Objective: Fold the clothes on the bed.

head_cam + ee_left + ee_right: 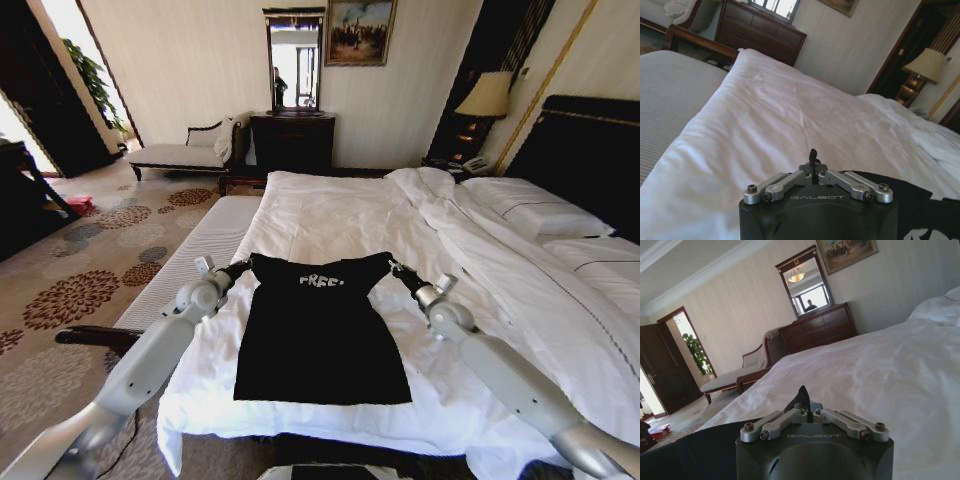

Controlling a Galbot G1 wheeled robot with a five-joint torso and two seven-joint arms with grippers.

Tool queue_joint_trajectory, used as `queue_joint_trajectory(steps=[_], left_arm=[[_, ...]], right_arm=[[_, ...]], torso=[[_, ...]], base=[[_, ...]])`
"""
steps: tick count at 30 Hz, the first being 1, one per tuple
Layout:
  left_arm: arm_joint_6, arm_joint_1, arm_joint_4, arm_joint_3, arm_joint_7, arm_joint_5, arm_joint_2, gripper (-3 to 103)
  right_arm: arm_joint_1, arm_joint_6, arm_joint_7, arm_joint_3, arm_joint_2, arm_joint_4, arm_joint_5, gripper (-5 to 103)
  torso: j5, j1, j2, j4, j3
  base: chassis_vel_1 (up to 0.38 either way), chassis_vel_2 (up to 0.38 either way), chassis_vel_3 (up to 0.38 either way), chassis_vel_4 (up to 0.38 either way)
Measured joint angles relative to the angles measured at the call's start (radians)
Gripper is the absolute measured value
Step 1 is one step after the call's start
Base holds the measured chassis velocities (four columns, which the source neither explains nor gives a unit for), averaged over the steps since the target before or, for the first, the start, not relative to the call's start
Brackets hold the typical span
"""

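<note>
The black T-shirt (320, 335) lay lengthwise on the bed (330, 215), its collar end held up, away from the robot, each shoulder corner pinched by the left hand (243, 266) and right hand (397, 268).

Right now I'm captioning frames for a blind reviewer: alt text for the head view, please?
A black short-sleeved T-shirt with white lettering lies with its lower part on a large white-sheeted bed, its collar end held up, each shoulder pinched by a grey robot gripper: left gripper, right gripper. A dark wooden dresser stands behind.
</note>
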Motion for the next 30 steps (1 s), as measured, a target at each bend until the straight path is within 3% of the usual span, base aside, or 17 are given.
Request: queue_joint_trajectory(steps=[2,8,11,16,19,22,30], left_arm=[[0.0,0.065,-0.084,-0.008,-0.003,-0.001,0.05,0],[0.0,0.176,-0.21,-0.033,-0.017,0.0,0.118,0],[0.0,0.269,-0.296,-0.054,-0.02,0.01,0.191,0],[-0.002,0.307,-0.333,-0.038,-0.019,0.035,0.234,0],[0.001,0.315,-0.342,-0.028,-0.019,0.041,0.246,0],[0.003,0.34,-0.349,-0.028,-0.018,0.063,0.275,0],[0.004,0.375,-0.346,-0.022,-0.015,0.119,0.296,0]], right_arm=[[-0.082,-0.002,0.008,0.047,-0.019,0.049,-0.012,0],[-0.232,0.0,0.016,0.132,-0.034,0.138,-0.04,0],[-0.375,0.004,0.028,0.211,-0.051,0.219,-0.048,0],[-0.503,0.01,0.029,0.287,-0.049,0.257,-0.088,0],[-0.572,0.015,0.029,0.327,-0.036,0.271,-0.114,0],[-0.647,0.023,0.029,0.367,-0.021,0.286,-0.133,0],[-0.703,0.028,0.028,0.382,0.023,0.293,-0.164,0]], torso=[[0.0,0.0,0.0,0.0002,0.0],[0.0003,0.0,0.0,-0.0006,0.0],[0.0001,0.0,0.0,-0.0002,0.0],[0.0,0.0,0.0,0.0001,0.0],[0.0,0.0,0.0,-0.0011,0.0],[0.0004,0.0,0.0,-0.0002,0.0],[-0.0001,0.0,0.0,-0.0002,0.0]], base=[[0.0,0.0,0.0,0.0],[0.0,0.0,0.0,0.0],[0.0,0.0,0.0,0.0],[0.0,0.0,0.0,0.0],[0.0,0.0,0.0,0.0],[0.0,0.0,0.0,0.0],[0.0,0.0,0.0,0.0]])
